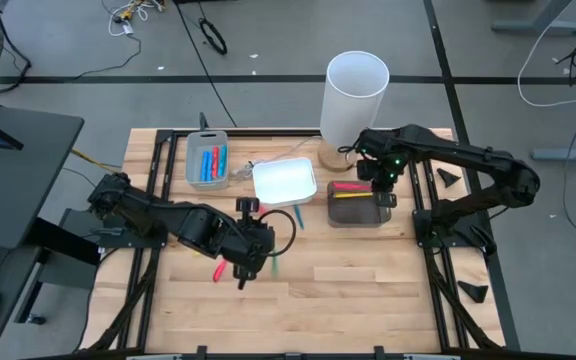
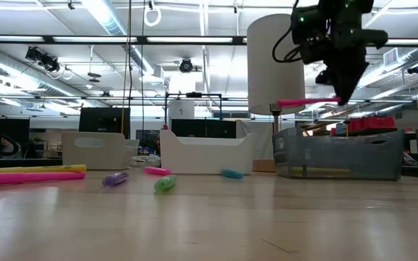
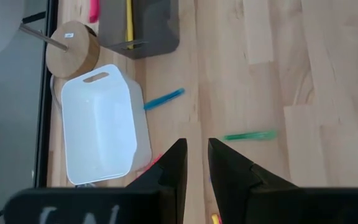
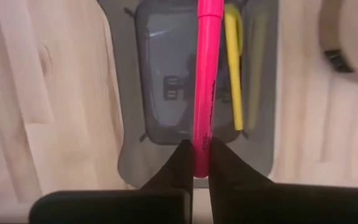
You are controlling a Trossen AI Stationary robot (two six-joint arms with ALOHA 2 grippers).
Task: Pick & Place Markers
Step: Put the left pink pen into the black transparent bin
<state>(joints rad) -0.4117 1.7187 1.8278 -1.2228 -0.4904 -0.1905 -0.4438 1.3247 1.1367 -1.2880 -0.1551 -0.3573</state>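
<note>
Holding pink marker, right claw, above dark tray

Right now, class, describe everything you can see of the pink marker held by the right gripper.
The pink marker is a slim, straight, glossy plastic stick with small dark print along its barrel. The right gripper is shut on one end, and the rest juts out level in the low view. It hangs in the air above the dark tray, lined up with the tray's length, above a yellow marker lying inside. Only the fingers touch it.
</note>
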